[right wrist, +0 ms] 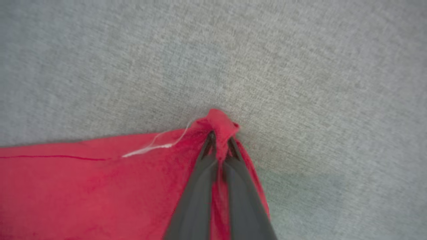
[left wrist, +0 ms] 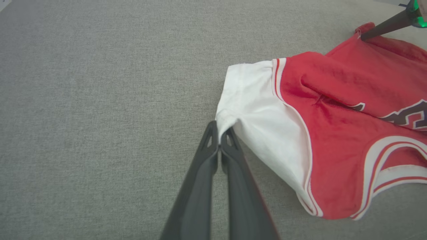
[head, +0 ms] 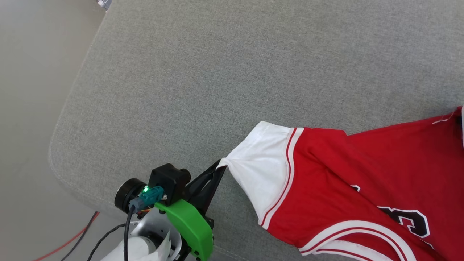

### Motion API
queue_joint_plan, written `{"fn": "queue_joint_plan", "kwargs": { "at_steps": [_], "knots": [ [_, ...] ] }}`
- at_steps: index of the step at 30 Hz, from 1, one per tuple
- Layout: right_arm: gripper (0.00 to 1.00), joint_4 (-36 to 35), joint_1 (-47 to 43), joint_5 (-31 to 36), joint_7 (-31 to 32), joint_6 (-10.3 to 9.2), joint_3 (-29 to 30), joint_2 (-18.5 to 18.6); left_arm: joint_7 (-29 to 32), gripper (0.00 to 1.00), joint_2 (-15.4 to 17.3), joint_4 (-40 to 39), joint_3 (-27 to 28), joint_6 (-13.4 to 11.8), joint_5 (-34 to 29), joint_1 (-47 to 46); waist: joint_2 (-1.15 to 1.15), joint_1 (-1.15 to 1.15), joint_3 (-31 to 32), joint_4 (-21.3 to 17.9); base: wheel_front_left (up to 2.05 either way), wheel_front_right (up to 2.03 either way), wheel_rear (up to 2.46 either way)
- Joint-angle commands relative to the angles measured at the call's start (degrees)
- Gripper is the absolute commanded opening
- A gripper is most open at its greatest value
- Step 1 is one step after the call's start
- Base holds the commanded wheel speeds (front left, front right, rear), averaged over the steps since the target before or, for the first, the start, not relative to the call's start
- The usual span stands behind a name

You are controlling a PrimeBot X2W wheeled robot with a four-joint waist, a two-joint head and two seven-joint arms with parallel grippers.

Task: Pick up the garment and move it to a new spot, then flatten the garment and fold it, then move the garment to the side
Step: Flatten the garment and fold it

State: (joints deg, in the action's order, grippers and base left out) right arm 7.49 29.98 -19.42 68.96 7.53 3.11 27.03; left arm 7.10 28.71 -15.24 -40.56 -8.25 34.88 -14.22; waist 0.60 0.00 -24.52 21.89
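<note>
The garment (head: 344, 170) is a red jersey T-shirt with a white sleeve and black lettering, lying at the lower right of the grey cushion (head: 217, 72). My left gripper (head: 219, 164) is shut on the corner of the white sleeve (left wrist: 260, 110); in the left wrist view the fingers (left wrist: 213, 156) pinch that corner at the tips of my left gripper (left wrist: 220, 131). My right gripper (right wrist: 220, 138) is shut on a bunched red corner of the garment (right wrist: 83, 186), its fingers (right wrist: 196, 190) closed around the fabric. The right gripper's finger (left wrist: 387, 26) also shows at the far edge of the garment (left wrist: 350, 110).
The cushion's rounded left edge (head: 63, 119) drops to a pale floor (head: 29, 108). Red and black cables (head: 76, 235) run on the floor at the lower left. Bare grey fabric stretches above and left of the garment.
</note>
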Motion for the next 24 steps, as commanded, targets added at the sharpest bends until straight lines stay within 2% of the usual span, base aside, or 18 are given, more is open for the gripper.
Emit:
{"fn": "queue_joint_plan", "kwargs": {
  "at_steps": [1, 7, 15, 19, 24],
  "knots": [
    [0.0, 2.3, -1.9, -0.2, -1.1, -0.04, -0.8, -1.1, -0.2, 0.0, -0.3, 0.2, 0.0, 0.2, 0.3, -1.0, -0.6, 0.0, 0.6, -0.4, 0.0, 0.0, 0.0],
    [0.0, 3.3, -0.1, -0.9, -9.6, -0.04, -1.0, -1.1, -0.5, 0.0, 0.3, 0.5, 0.5, -0.3, 0.2, -0.9, -0.6, 0.0, 3.5, -2.0, 0.0, 0.0, 0.0],
    [0.0, 4.0, 1.8, -3.6, -20.7, -0.04, -2.4, -0.1, -3.9, 0.0, 0.9, -0.4, 4.2, -2.0, 1.0, -0.5, -0.6, 0.0, 10.3, -6.1, 0.0, 0.0, 0.0],
    [0.0, 2.2, 1.7, -5.8, -24.8, -0.04, -3.2, 1.3, -4.8, 0.0, 1.3, -1.4, 5.6, -1.8, 1.1, -1.7, -0.6, 0.0, 13.6, -8.3, 0.0, 0.0, 0.0],
    [0.0, -0.8, 2.1, -8.3, -29.8, -0.04, -3.9, 2.2, -5.8, 0.0, 2.0, -2.5, 8.4, -2.8, 1.0, -3.9, -0.6, 0.0, 17.2, -11.7, 0.0, 0.0, 0.0]
  ]
}}
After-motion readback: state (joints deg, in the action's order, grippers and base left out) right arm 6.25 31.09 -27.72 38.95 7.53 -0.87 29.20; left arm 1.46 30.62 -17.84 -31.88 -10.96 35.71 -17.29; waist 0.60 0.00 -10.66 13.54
